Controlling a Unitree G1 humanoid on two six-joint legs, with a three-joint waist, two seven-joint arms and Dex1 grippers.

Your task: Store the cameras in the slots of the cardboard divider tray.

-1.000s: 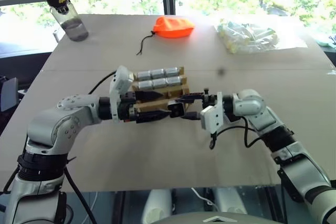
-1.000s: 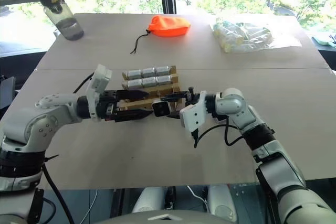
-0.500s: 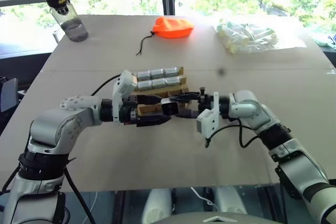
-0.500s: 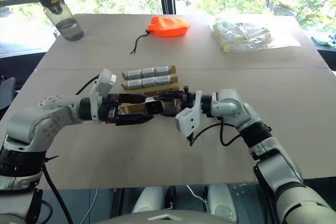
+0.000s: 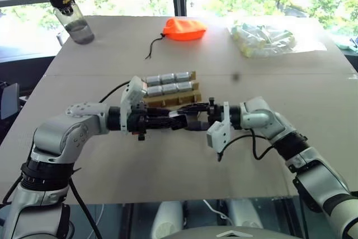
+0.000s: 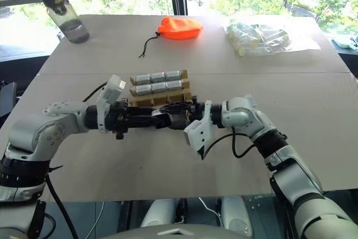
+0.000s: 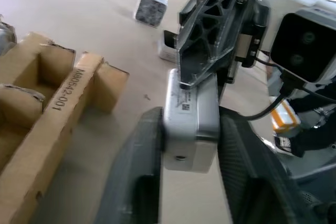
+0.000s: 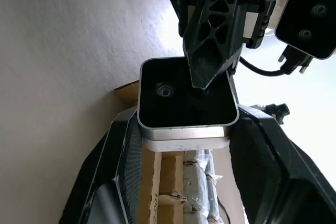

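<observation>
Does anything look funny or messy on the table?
Nothing is spilled or broken. One funny thing: a single camera is pinched by both the left gripper and the right gripper at once, in the air just in front of the cardboard tray. It looks like one is passing it to the other.

A: The cardboard divider tray [image 7: 37, 108] is cut off at nine o'clock, its near row clear of the grippers.

B: That small grey block [image 7: 150, 8] at twelve? Possibly another camera, too blurred.
</observation>
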